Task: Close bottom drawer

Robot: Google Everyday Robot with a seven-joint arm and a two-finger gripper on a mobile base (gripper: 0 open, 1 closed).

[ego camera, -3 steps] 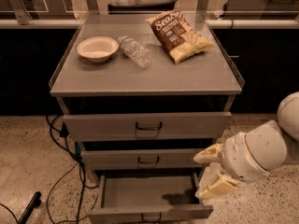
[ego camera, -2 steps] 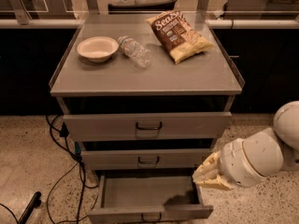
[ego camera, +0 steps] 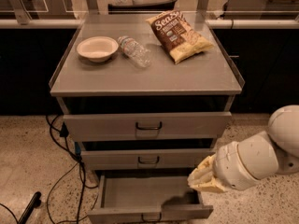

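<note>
Bottom drawer [ego camera: 145, 193] open over speckled floor [ego camera: 28, 167]; hand [ego camera: 200, 177] closed at its right; bowl [ego camera: 97, 48], bottle [ego camera: 134, 52], chips [ego camera: 180, 35] on cabinet top [ego camera: 154, 76].

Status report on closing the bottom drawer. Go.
Gripper over right edge of bottom drawer. Drawer pulled out, not yet closed. Nothing seen inside blocking it.

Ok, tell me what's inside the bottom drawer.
The bottom drawer is pulled out, and the part of its grey tray floor that shows looks bare. The gripper hangs over its right rear corner, so that corner is hidden.
</note>
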